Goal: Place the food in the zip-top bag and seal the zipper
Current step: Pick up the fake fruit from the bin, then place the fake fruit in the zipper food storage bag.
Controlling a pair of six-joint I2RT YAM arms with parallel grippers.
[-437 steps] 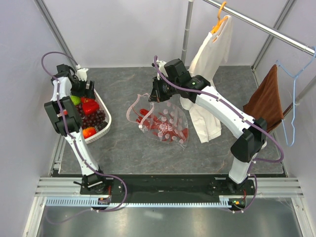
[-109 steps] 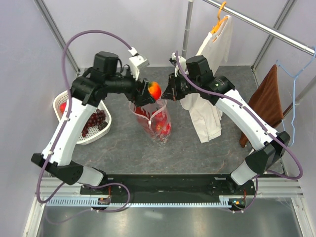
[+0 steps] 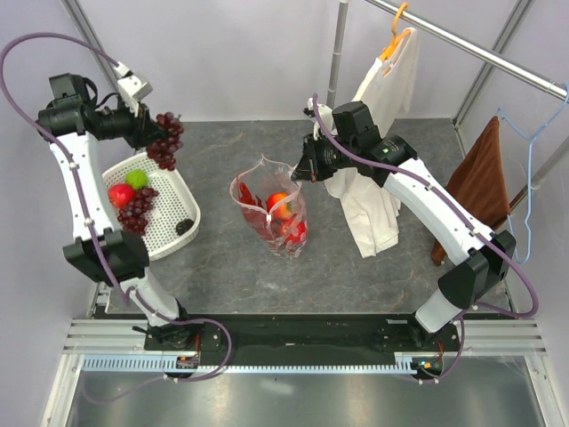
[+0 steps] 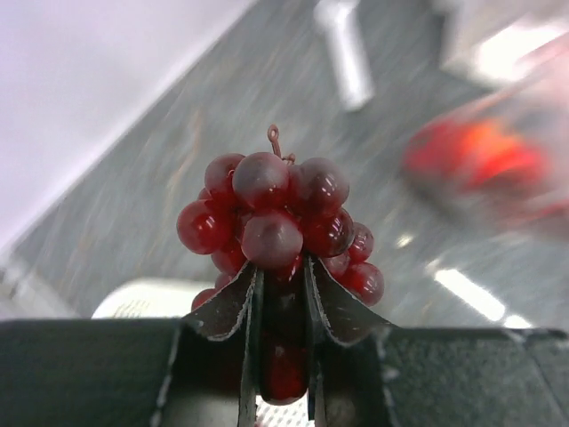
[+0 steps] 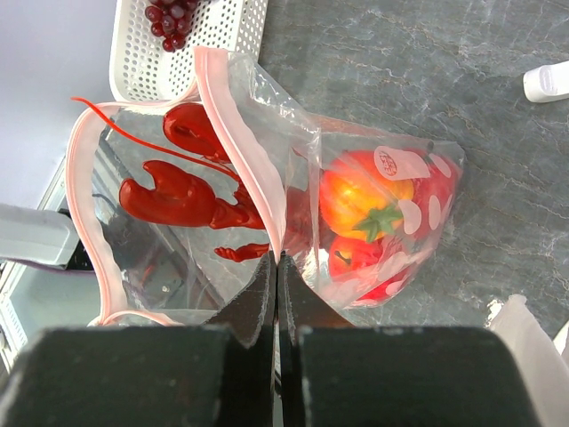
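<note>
My left gripper [image 3: 153, 133] is raised over the far end of the white basket, shut on a bunch of dark red grapes [image 3: 166, 139]; the same grapes [image 4: 276, 218] bulge out past its fingers in the left wrist view. The zip-top bag [image 3: 271, 213] stands mid-table with its mouth open. My right gripper [image 3: 300, 174] is shut on its rim, pinching the pink zipper [image 5: 236, 133]. Inside the bag lie red toy lobsters [image 5: 178, 196], an orange [image 5: 360, 200] and a red apple [image 5: 356, 256].
The white mesh basket [image 3: 178, 189] at left holds a red fruit [image 3: 119, 195], a green piece [image 3: 136, 179], more grapes [image 3: 136, 210] and a dark item [image 3: 183, 228]. A cream shirt [image 3: 378, 116] and a brown cloth [image 3: 480, 178] hang on the right rail beside a pole [image 3: 336, 53].
The orange fruit that my left gripper held over the bag now lies inside it. My left arm has swung back over the basket and taken up grapes. The right gripper still pinches the rim.
</note>
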